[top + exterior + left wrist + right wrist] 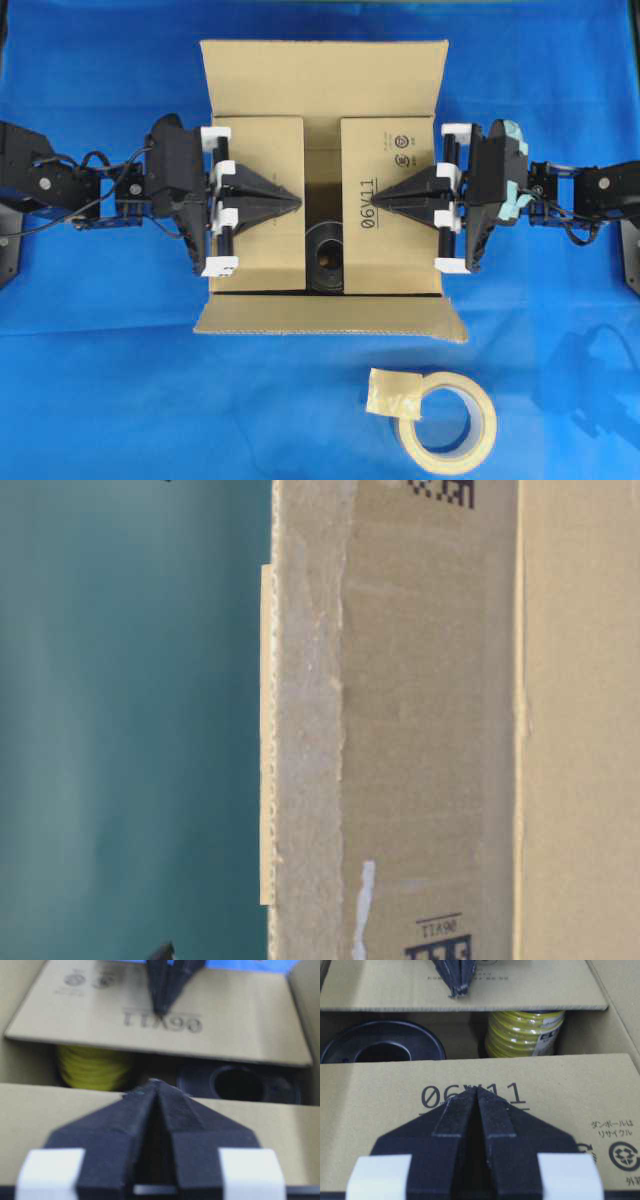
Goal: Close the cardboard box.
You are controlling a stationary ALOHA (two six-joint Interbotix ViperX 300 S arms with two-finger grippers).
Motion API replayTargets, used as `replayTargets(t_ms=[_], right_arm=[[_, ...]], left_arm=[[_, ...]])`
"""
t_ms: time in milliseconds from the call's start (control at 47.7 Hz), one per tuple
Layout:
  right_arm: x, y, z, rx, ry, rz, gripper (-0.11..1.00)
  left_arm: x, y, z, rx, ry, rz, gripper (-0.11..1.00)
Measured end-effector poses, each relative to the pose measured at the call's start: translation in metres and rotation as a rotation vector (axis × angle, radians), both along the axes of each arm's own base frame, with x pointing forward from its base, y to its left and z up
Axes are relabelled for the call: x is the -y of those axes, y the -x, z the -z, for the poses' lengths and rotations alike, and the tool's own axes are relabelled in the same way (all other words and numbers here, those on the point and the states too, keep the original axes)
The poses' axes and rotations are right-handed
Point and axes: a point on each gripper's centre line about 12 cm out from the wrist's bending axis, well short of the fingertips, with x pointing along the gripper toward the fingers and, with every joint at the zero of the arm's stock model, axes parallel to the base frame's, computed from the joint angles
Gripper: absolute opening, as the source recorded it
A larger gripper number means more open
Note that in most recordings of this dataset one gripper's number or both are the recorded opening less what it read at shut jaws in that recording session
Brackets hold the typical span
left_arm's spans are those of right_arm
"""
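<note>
Two side flaps of the cardboard box (322, 165), mid-table, lie folded in. Left gripper (296, 201) and right gripper (374, 200), fingers pressed together, push down on them. Keep pressure even; long flaps next.

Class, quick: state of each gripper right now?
Left gripper: shut, holding nothing, tip resting on the left flap of the cardboard box.
Right gripper: shut, holding nothing, tip on the right flap.
</note>
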Motion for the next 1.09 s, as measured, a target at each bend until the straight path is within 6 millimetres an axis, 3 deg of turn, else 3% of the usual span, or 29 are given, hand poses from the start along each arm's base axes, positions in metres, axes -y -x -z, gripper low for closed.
replayTargets(t_ms=[650, 901, 1090], right_arm=[[-0.001, -0.005, -0.002, 0.009, 0.001, -0.003, 0.0], [-0.001, -0.006, -0.002, 0.009, 0.002, -0.005, 0.0], [-0.001, -0.006, -0.002, 0.009, 0.003, -0.006, 0.0]], left_arm=[[-0.059, -0.067, -0.024, -0.035, -0.087, -0.106, 0.0], [-0.083, -0.072, -0.029, -0.03, -0.111, -0.153, 0.0], [-0.085, -0.072, -0.024, -0.042, -0.112, -0.157, 0.0]])
